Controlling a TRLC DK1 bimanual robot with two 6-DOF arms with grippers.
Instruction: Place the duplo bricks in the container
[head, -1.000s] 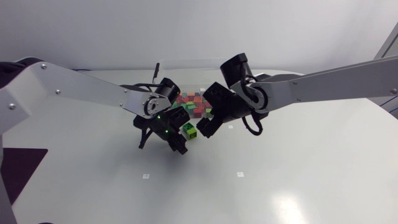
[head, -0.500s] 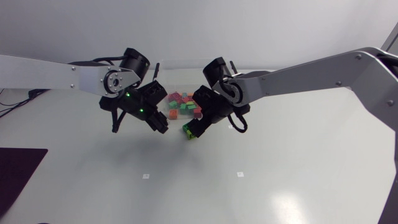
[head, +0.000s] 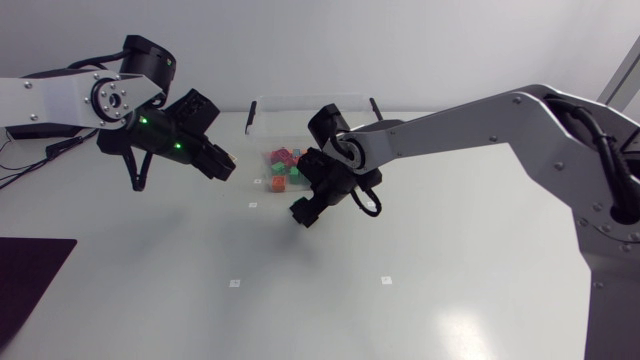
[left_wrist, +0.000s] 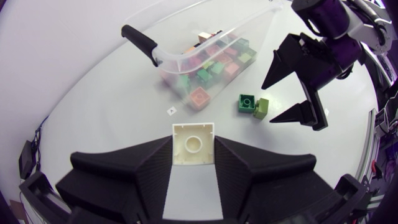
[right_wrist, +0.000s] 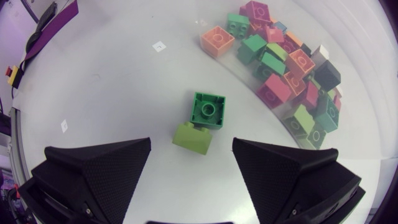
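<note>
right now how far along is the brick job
Done: many bricks lie in the container. In hand: the left end effector grips a white brick. To do: two green bricks sit on the table under the open right end effector.

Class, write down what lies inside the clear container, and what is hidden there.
Inside the clear container lies a loose heap of duplo bricks: red, green, orange, pink and dark. Upper bricks cover the lower ones, so the full count cannot be seen.
</note>
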